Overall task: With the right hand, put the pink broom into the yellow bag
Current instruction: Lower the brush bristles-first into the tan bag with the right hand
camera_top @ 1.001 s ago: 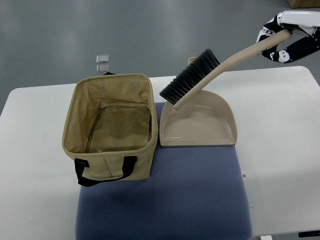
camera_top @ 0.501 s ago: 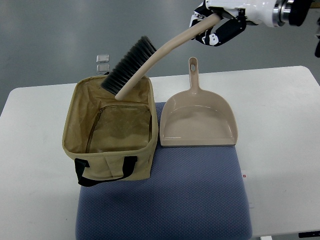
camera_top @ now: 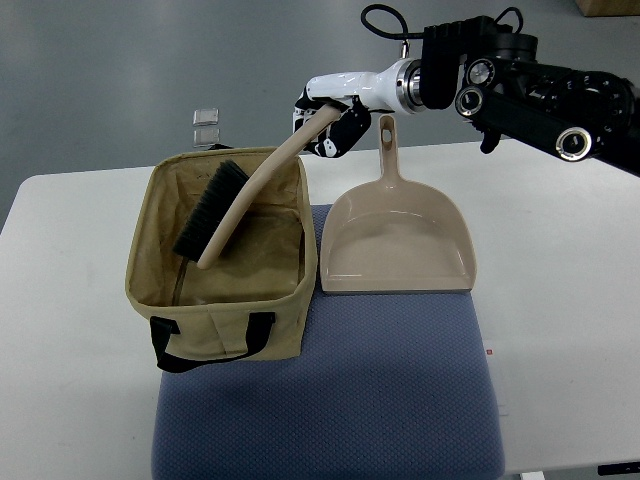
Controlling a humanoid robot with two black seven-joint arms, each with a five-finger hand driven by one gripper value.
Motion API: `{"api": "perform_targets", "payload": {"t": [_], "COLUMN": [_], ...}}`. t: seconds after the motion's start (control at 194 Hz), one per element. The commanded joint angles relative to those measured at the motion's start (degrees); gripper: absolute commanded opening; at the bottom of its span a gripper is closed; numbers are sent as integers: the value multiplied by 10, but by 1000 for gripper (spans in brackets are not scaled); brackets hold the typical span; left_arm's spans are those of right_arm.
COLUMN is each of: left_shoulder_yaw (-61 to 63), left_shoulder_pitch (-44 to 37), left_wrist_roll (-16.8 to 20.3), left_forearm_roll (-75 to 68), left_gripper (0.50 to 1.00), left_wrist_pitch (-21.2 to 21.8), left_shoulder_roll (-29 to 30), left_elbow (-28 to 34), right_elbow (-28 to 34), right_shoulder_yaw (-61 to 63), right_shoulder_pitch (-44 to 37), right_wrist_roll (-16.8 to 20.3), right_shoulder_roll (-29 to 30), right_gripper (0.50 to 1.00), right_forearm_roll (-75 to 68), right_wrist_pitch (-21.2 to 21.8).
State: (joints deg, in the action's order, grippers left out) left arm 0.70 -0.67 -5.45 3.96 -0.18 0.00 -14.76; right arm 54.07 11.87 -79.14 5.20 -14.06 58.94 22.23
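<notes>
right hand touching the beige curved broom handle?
Touching. The top view shows the right hand with fingers curled around the end of the beige curved-handled broom, whose bristle head hangs inside the tan fabric bag.

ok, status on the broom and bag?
Right hand shut on beige curved-handle broom. Bristle head inside open yellow fabric bag, handle over back rim. Left hand out of view. Nothing blocking.
</notes>
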Motion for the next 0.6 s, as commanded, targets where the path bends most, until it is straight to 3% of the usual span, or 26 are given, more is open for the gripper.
{"api": "perform_targets", "payload": {"t": [0.0,0.243,0.263,0.268,0.274,0.279,0.284,0.289,0.294,0.299,0.305,0.31,0.32,0.325,0.356,0.397,0.594], "left_shoulder_yaw": [0,1,1,1,1,1,1,1,1,1,1,1,1,1,1,2,2], "left_shoulder_pitch": [0,0,0,0,0,0,0,0,0,0,0,0,0,1,0,0,0], "left_wrist_roll": [0,0,0,0,0,0,0,0,0,0,0,0,0,0,0,0,0], "left_forearm_roll": [1,0,0,0,0,0,0,0,0,0,0,0,0,0,0,0,1], "left_gripper": [1000,1000,1000,1000,1000,1000,1000,1000,1000,1000,1000,1000,1000,1000,1000,1000,1000], "left_wrist_pitch": [0,0,0,0,0,0,0,0,0,0,0,0,0,0,0,0,0], "left_shoulder_roll": [0,0,0,0,0,0,0,0,0,0,0,0,0,0,0,0,0], "left_elbow": [1,1,1,1,1,1,1,0,0,1,1,1,1,1,1,1,1], "right_elbow": [-19,-31,-33,-33,-33,-34,-34,-34,-34,-34,-34,-34,-34,-34,-34,-34,-34], "right_shoulder_yaw": [-3,-26,-25,-25,-25,-25,-25,-25,-25,-24,-24,-24,-24,-24,-23,-23,-13], "right_shoulder_pitch": [4,10,11,12,12,13,13,14,14,14,14,14,14,14,14,14,10], "right_wrist_roll": [0,-3,-3,-3,-3,-3,-3,-3,-3,-3,-3,-3,-3,-3,-4,-4,-3], "right_shoulder_roll": [21,41,41,41,41,41,41,41,41,41,41,41,41,41,41,40,30], "right_gripper": [500,500,558,604,605,657,658,714,715,766,766,803,803,837,903,928,930], "right_forearm_roll": [11,33,33,33,33,33,33,33,33,33,33,33,33,33,33,33,31], "right_wrist_pitch": [1,-3,-3,-3,-3,-3,-3,-3,-3,-3,-3,-3,-3,-3,-3,0,1]}}
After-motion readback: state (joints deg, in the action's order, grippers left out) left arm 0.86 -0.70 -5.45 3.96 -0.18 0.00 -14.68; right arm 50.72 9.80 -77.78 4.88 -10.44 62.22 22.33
